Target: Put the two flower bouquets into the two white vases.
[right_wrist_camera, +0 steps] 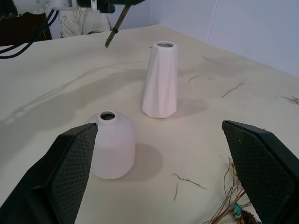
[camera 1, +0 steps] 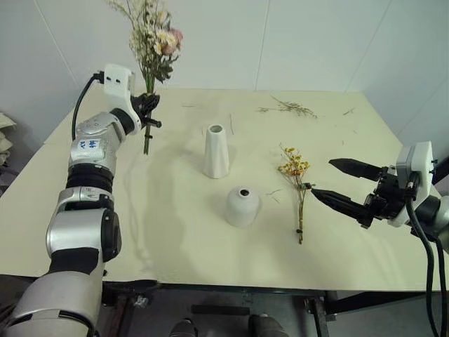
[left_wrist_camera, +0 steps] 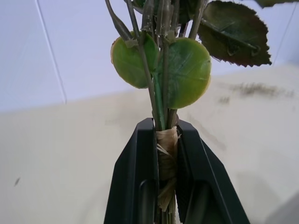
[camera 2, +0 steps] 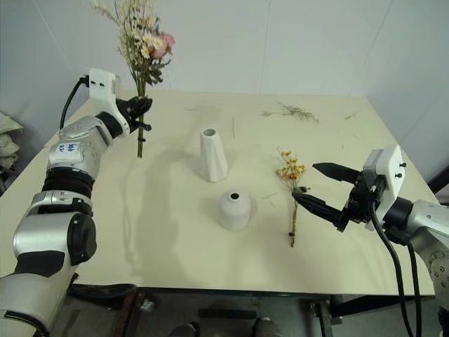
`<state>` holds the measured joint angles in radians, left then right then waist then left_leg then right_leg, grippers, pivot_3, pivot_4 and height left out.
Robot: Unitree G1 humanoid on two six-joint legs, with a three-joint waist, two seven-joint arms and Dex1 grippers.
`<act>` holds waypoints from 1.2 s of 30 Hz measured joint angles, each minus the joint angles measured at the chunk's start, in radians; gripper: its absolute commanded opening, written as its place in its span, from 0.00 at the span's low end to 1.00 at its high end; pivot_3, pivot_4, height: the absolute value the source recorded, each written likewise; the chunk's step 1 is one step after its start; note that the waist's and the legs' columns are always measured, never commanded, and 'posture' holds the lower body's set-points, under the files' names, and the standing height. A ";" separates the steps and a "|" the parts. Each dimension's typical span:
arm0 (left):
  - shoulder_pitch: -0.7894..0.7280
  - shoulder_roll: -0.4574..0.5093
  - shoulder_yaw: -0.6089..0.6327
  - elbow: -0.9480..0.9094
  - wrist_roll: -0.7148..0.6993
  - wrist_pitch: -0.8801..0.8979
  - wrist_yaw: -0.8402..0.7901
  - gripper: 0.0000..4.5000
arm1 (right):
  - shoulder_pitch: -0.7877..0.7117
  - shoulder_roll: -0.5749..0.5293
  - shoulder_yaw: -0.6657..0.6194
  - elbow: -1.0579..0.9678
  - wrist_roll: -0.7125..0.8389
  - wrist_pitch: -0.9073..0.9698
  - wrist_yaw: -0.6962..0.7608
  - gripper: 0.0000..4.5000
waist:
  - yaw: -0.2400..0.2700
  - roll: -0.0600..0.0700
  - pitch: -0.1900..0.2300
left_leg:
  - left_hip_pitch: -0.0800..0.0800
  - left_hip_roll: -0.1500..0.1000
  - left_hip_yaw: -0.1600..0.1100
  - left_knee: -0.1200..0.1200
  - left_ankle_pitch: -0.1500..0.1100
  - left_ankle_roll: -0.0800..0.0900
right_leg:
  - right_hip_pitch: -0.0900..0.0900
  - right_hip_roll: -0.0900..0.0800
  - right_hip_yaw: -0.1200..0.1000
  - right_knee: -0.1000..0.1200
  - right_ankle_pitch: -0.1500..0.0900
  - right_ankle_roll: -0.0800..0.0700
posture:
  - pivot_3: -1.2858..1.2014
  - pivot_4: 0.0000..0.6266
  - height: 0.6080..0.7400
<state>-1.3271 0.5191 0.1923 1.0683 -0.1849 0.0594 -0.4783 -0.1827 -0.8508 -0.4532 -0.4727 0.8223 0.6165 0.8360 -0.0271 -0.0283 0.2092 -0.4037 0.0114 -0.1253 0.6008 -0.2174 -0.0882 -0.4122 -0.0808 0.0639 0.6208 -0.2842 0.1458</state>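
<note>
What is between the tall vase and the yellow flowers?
Just bare table. The head views show nothing lying between the tall vase and the yellow flowers; the round vase sits nearer the robot.

Surface: cream table (camera 1: 175, 246) | On it: tall cone vase (camera 1: 216, 151), short dome vase (camera 1: 243, 206), yellow bouquet (camera 1: 297, 189) lying flat | Far edge: dried twig scraps (camera 1: 289, 107)

Rose bouquet (camera 1: 156, 42): top sprigs cut off at 12 o'clock edge. Its tied stem (left_wrist_camera: 167, 158) partly hidden between left gripper (left_wrist_camera: 167, 140) fingers. Yellow bouquet (right_wrist_camera: 229, 205) mostly cut off in right wrist view.
</note>
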 measured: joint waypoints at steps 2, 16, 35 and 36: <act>-0.022 -0.006 0.009 0.038 0.000 -0.061 -0.013 0.03 | 0.005 0.000 -0.006 -0.001 0.000 -0.003 -0.004 1.00 | -0.001 0.000 0.000 | 0.000 0.000 0.000 0.000 0.000 0.000 | 0.000 0.000 0.000 0.000 0.000 0.000 | 0.52 0.24 1.00; -0.185 -0.147 0.217 0.203 -0.150 -0.257 -0.217 0.03 | 0.041 0.029 -0.022 -0.079 0.000 -0.012 -0.072 1.00 | -0.001 -0.001 0.000 | 0.000 0.000 0.000 0.001 0.000 0.000 | 0.000 0.000 0.000 0.000 0.000 0.001 | 0.52 0.24 1.00; -0.202 -0.257 0.320 0.246 -0.222 -0.199 -0.316 0.03 | 0.064 0.067 -0.013 -0.119 -0.010 -0.028 -0.130 1.00 | 0.000 -0.001 0.000 | 0.000 0.000 0.000 0.002 0.000 0.000 | 0.000 0.000 0.000 0.001 0.001 0.001 | 0.52 0.24 1.00; -0.206 -0.258 0.320 0.246 -0.222 -0.199 -0.314 0.03 | 0.068 0.068 -0.013 -0.121 -0.010 -0.028 -0.131 1.00 | 0.000 -0.001 0.000 | 0.000 0.000 0.000 0.002 0.000 0.000 | 0.000 0.000 0.000 0.001 0.001 0.001 | 0.52 0.24 1.00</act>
<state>-1.5331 0.2610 0.5126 1.3144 -0.4072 -0.1396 -0.7927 -0.1151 -0.7832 -0.4665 -0.5940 0.8119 0.5888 0.7052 -0.0266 -0.0291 0.2096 -0.4040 0.0112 -0.1253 0.6024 -0.2174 -0.0882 -0.4118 -0.0806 0.0640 0.6215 -0.2837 0.1470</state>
